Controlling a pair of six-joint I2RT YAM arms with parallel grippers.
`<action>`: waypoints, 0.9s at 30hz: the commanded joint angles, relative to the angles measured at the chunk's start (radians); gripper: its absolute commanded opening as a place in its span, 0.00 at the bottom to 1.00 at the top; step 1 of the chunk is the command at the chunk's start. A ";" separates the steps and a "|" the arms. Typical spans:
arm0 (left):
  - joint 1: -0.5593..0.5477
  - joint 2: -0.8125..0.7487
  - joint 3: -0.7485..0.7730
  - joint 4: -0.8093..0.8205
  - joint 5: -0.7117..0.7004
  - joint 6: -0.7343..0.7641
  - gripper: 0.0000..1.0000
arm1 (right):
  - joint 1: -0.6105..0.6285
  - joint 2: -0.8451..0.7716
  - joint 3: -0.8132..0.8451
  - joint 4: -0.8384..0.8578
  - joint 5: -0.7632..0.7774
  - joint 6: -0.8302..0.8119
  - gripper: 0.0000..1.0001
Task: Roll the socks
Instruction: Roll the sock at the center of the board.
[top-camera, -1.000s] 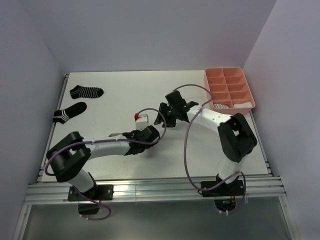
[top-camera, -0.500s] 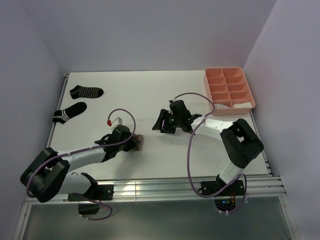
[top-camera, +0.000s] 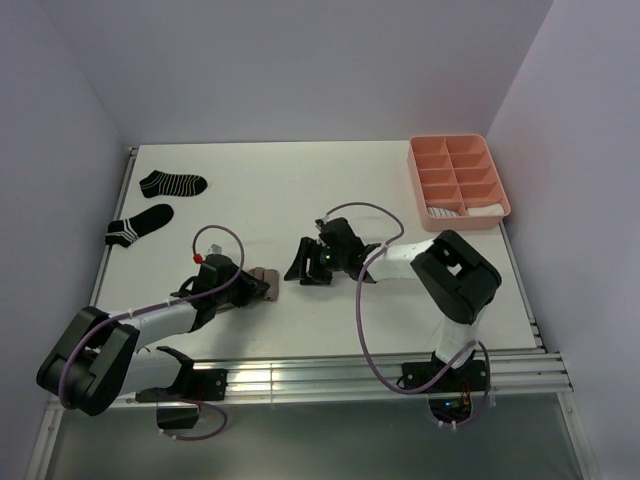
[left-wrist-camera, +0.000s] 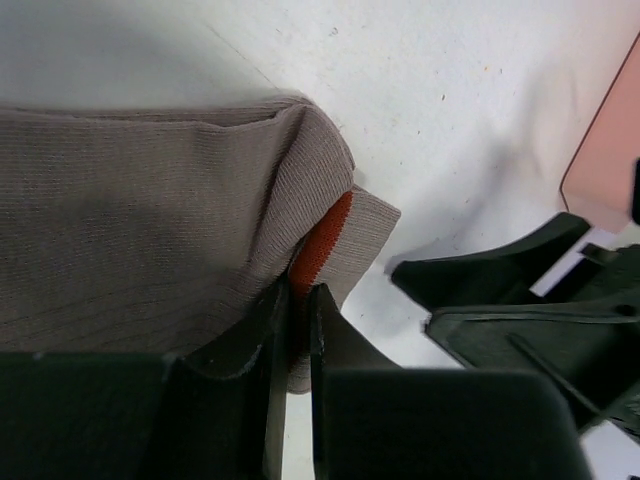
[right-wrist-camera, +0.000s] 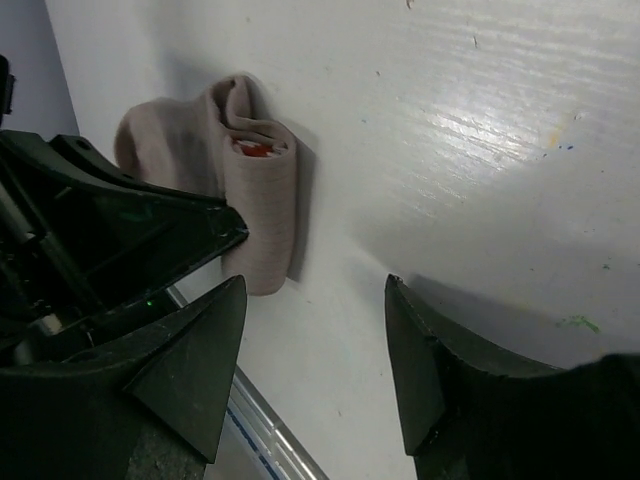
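Top view, left gripper: the left gripper (top-camera: 258, 284) has shifted a little leftward, left of centre. Its fingers are pressed together on the taupe sock (top-camera: 266, 276), which came along with it.
Top view, right gripper: the right gripper (top-camera: 299, 268) has followed leftward and sits just beside the sock, fingers spread and holding nothing.
Top view, other socks: the far black striped sock (top-camera: 172, 183) and the near black striped sock (top-camera: 138, 225) lie flat by the left edge of the table (top-camera: 300, 180), unmoved and unrolled. The pink tray (top-camera: 458, 160) in the far right corner shows pale fabric in its near compartments.
Left wrist, grip: the left gripper (left-wrist-camera: 298, 300) pinches a fold of the taupe sock (left-wrist-camera: 150, 230) right at the red cuff band (left-wrist-camera: 322, 245). The sock is doubled over and rests on the table.
Left wrist, neighbour: the right gripper (left-wrist-camera: 520, 290) shows at the right, apart from the sock.
Right wrist, sock: the taupe sock (right-wrist-camera: 255, 200) lies as a loose roll with red showing at its end.
Right wrist, fingers: the right gripper (right-wrist-camera: 315, 300) is spread wide over bare table, short of the sock.
Meaning: this sock looks partly rolled. The right arm seems to have let go and is placed to regrip or tuck the cuff. The black socks remain to do.
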 joint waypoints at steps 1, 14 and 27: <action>0.022 0.011 -0.033 -0.070 0.011 0.002 0.04 | 0.021 0.047 0.036 0.072 -0.031 0.020 0.64; 0.051 0.040 -0.082 -0.042 0.060 -0.001 0.04 | 0.041 0.216 0.119 0.092 -0.071 0.021 0.63; 0.071 0.055 -0.124 -0.004 0.092 -0.016 0.04 | 0.061 0.379 0.168 0.137 -0.163 0.017 0.53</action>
